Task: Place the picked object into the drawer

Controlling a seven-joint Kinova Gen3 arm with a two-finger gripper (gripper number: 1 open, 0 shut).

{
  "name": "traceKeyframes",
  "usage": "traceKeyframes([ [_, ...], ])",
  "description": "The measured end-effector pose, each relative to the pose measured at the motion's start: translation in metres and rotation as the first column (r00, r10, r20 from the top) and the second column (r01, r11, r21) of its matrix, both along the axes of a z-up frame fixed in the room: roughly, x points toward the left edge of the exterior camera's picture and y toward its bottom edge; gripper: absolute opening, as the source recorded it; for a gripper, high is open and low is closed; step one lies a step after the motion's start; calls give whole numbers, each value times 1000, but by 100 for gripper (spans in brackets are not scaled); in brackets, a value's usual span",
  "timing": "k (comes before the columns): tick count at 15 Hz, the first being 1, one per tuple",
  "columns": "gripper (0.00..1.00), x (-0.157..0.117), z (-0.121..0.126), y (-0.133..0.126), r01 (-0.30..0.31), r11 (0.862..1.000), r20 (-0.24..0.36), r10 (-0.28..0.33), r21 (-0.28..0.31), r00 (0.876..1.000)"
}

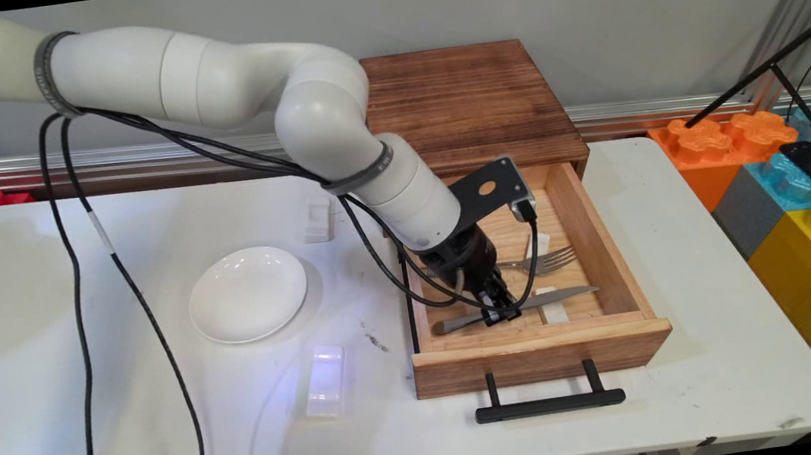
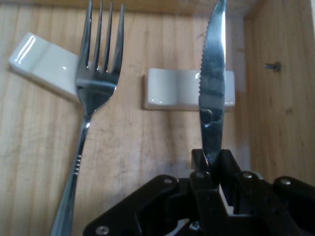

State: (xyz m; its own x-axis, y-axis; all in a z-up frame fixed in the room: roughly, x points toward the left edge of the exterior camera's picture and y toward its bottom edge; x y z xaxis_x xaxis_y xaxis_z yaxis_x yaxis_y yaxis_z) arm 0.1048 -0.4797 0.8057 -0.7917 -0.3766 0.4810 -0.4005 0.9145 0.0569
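Note:
My gripper (image 1: 495,307) reaches down into the open wooden drawer (image 1: 610,250) and is shut on a steel knife (image 1: 558,295), pinching it near the handle. In the hand view the gripper (image 2: 212,164) clamps the knife (image 2: 212,83), whose serrated blade points away over a white cutlery rest (image 2: 172,89). A steel fork (image 2: 96,83) lies beside it on a second white rest (image 2: 42,61). In the main view the fork (image 1: 548,261) lies just behind the knife.
The drawer belongs to a dark wooden cabinet (image 1: 467,102) and has a black handle (image 1: 548,403) in front. A white plate (image 1: 248,293) sits left of it, with two white rests (image 1: 324,380) (image 1: 317,219) on the table. Coloured blocks (image 1: 788,168) stand at right.

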Motion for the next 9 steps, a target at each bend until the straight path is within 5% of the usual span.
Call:
traceKeyframes([
  [8, 0, -1, -12, -5, 14, 1000, -9, -14, -3, 1000],
  [9, 100, -1, -13, -6, 19, 1000, -10, -19, -5, 1000],
])
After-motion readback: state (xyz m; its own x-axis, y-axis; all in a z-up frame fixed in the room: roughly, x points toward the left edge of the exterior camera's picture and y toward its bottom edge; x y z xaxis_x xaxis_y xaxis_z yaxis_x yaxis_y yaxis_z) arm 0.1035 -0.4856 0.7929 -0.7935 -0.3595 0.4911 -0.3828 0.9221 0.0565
